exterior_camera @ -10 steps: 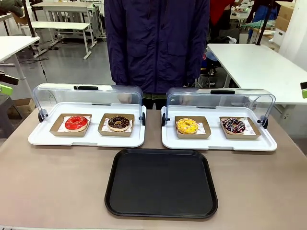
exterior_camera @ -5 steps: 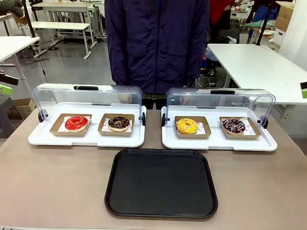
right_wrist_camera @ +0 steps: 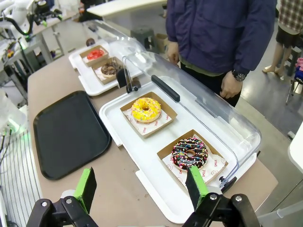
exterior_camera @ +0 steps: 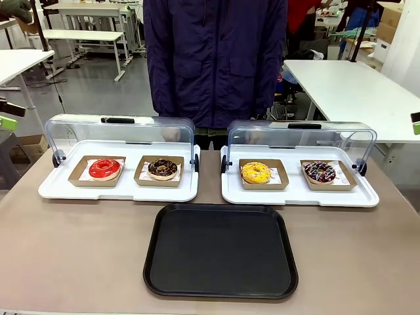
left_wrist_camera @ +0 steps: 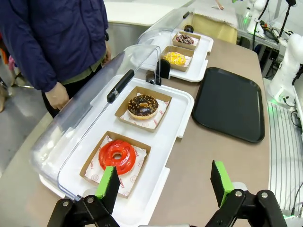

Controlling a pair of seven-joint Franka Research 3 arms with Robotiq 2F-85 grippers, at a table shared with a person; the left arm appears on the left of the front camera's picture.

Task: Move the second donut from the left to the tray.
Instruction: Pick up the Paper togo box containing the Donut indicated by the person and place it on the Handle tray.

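**Nothing has moved; both my tools open, donut in its case**

The front view matches the one from a second ago. The donuts, the black tray [exterior_camera: 220, 251] and the person [exterior_camera: 214, 59] across the desk [exterior_camera: 79, 256] sit exactly where they were.

My left tool [left_wrist_camera: 163, 182] has its fingers wide apart and holds nothing. It hangs high above the desk, off beyond the red donut's end of the left display tray [exterior_camera: 59, 187]. My right tool [right_wrist_camera: 141, 184] is likewise spread and empty, high above the desk, off to the right of the right display tray [right_wrist_camera: 156, 184].

The crumbed donut [exterior_camera: 163, 168] lies in its cardboard tray [exterior_camera: 141, 180], on the right half of the left display tray, next to the red donut. The clear lid [exterior_camera: 118, 134] is swung back behind it. The black tray lies bare on the desk in front of both display trays, apart from them.
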